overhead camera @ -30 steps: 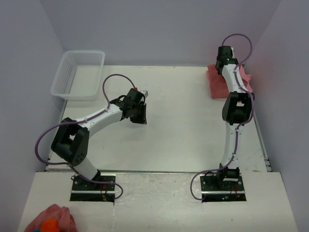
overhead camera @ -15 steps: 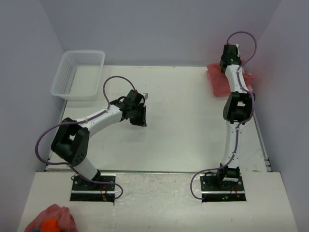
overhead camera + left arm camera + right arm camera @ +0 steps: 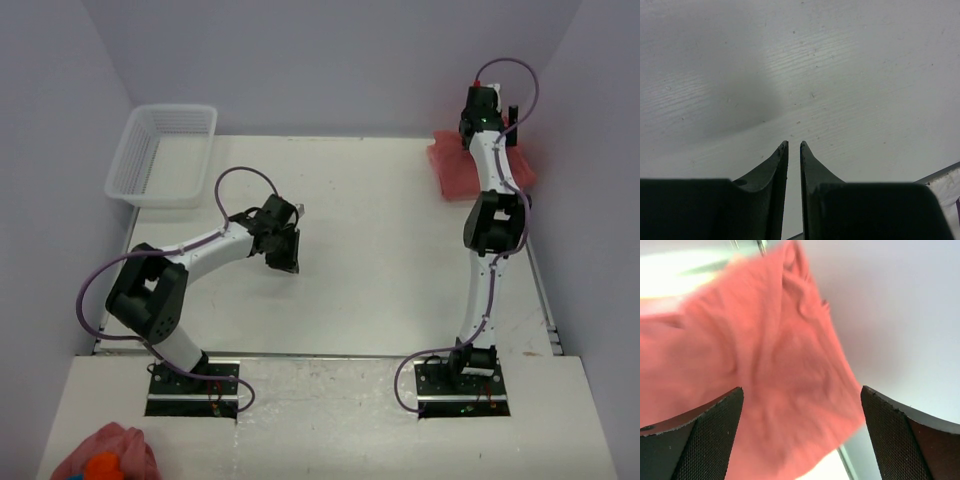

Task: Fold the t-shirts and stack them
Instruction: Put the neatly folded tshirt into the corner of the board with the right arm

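Note:
The folded pink t-shirts point(image 3: 455, 170) lie as one pile in the table's far right corner, partly hidden by my right arm. My right gripper point(image 3: 497, 107) hangs over the pile's back edge by the wall. In the right wrist view it point(image 3: 801, 388) stands wide open above the salmon t-shirt cloth point(image 3: 765, 355), with nothing gripped. My left gripper point(image 3: 286, 254) hovers over bare table left of centre. In the left wrist view it point(image 3: 794, 143) is shut to a thin slit and holds nothing.
A white mesh basket point(image 3: 165, 150) sits at the far left of the white table point(image 3: 390, 250). A small pink cloth lump with an orange patch point(image 3: 105, 458) lies on the near shelf at bottom left. Walls stand close behind and to the right of the pile.
My right gripper has let go of the cloth and opened wide, moving slightly back toward the wall. My left gripper has drifted a little toward the near side.

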You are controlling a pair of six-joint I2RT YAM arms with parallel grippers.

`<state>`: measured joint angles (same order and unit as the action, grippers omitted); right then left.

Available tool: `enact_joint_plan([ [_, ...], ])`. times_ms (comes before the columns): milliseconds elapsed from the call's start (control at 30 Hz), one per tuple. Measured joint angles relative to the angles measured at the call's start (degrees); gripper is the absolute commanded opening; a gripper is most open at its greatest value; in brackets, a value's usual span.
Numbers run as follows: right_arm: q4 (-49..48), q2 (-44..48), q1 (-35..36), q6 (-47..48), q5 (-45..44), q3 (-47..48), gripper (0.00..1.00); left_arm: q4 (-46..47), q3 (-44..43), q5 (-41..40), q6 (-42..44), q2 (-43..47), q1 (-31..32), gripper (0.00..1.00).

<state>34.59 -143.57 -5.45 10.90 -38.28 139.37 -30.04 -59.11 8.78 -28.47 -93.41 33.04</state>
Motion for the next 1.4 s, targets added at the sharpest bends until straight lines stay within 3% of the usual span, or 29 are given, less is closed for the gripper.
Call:
enact_joint_plan([
  [200, 0.31, 13.0, 5.07, -2.14, 3.98, -0.31, 0.99, -0.07, 0.0, -0.13, -1.03, 2.36, 1.14, 0.16],
  [233, 0.04, 15.34, 6.03, -2.71, 5.03, -0.66, 0.88, -0.09, 0.0, -0.22, -1.2, 3.08, 1.51, 0.16],
  [267, -0.15, 17.68, 7.08, -3.41, 5.92, -0.9, 0.59, -0.07, 0.0, -0.24, -1.49, 3.74, 1.81, 0.16],
  [300, -0.26, 19.19, 7.78, -3.61, 6.69, -0.92, 0.1, -0.09, 0.0, -0.31, -1.81, 4.44, 2.25, 0.16],
  [333, -0.57, 20.44, 8.26, -4.28, 7.34, -0.92, 0.0, -0.15, 0.0, -0.5, -2.01, 5.03, 2.67, 0.16],
  [533, 0.17, 18.78, 6.67, -10.03, 12.24, -5.57, 0.0, -1.84, -0.02, -2.21, -2.47, 5.9, 4.42, 0.14],
  [600, 1.81, 16.46, 5.81, -12.09, 14.4, -8.52, 0.0, -2.14, -0.02, -2.6, -2.49, 6.14, 4.52, 0.09],
  [800, 3.32, 16.83, 5.25, -16.79, 21.24, -23.89, 0.0, -1.77, -0.02, -3.48, -2.95, 7.76, 4.57, 0.06],
  [933, 4.37, 16.96, 5.2, -17.42, 22.08, -24.04, 0.0, -1.75, -0.02, -3.69, -3.76, 8.66, 4.76, 0.07],
  [1400, 1.66, 8.46, 0.68, -15.8, 1.66, -15.32, 0.0, -2.01, -0.04, -3.91, -3.91, 8.61, 5.38, 0.08],
])
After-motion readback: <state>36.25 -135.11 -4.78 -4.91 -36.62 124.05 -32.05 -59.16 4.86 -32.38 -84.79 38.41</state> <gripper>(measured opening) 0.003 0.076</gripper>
